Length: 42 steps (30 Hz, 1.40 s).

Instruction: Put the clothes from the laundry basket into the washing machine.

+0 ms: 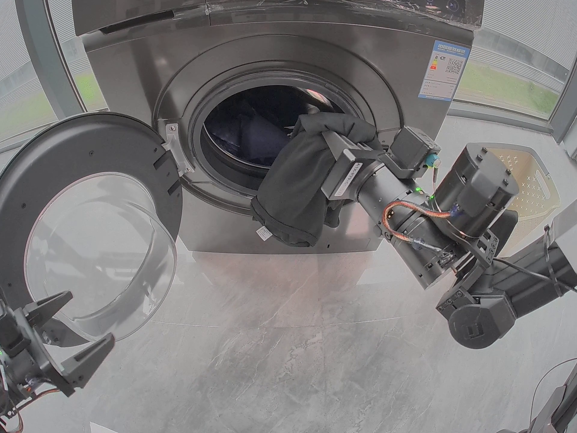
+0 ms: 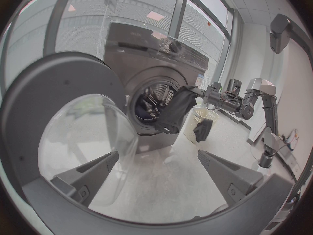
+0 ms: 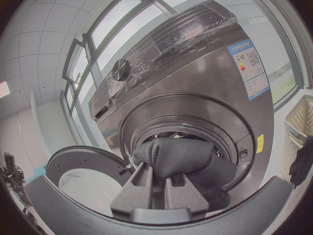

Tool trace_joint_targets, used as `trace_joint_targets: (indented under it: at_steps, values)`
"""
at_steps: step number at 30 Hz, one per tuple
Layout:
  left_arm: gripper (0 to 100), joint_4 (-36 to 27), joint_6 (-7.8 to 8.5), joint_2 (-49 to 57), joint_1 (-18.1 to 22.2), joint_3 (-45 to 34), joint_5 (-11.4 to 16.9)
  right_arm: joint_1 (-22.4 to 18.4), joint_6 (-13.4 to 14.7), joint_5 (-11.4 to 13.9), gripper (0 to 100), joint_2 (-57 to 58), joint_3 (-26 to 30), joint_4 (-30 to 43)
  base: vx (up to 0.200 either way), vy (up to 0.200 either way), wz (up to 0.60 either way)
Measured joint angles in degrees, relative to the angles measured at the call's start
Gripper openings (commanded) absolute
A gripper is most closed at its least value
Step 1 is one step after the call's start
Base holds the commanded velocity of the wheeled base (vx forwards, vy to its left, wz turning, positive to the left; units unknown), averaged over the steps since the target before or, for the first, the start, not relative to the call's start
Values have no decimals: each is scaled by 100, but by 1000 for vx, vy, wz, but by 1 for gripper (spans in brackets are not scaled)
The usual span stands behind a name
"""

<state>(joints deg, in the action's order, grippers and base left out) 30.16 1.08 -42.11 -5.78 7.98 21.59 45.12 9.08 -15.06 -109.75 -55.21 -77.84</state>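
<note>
Head view: black garment [image 1: 294,193] hangs in front of the right side of the washing machine [image 1: 372,61] opening, not yet in the drum, with the right gripper [image 1: 334,147] clamped on it at the rim. Door [image 1: 78,151] stands swung wide to the left, bare floor [image 1: 300,344] before it.
Left wrist view: left gripper [image 2: 157,154] hangs low near the door's edge, fingers spread apart.
Right wrist view: laundry basket [image 3: 295,121] stands beside the machine, dark cloth [image 3: 301,162] draped over its rim.

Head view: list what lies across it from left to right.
Open washing machine door → dark garment → energy label → laundry basket.
</note>
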Motion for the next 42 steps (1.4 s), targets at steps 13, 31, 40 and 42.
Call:
trace_joint_targets:
  at_steps: [13, 31, 40, 42]
  values:
    - [100, 3156, -267, -3717, -1392, 245, 244, 55, 6, 149, 0, -133, -239, -17, 0, 0, 0]
    - [100, 4429, -1748, -6627, -2470, 1993, 277, 185, 0, 154, 0, -141, -250, -57, 0, 0, 0]
    - [100, 4435, -1769, -7077, -2421, 2349, 274, 240, -5, 145, 0, -139, -254, -61, 0, 0, 0]
    - [100, 4435, -1786, -7142, -2409, 2398, 268, 245, -5, 143, 0, -139, -258, -61, 0, 0, 0]
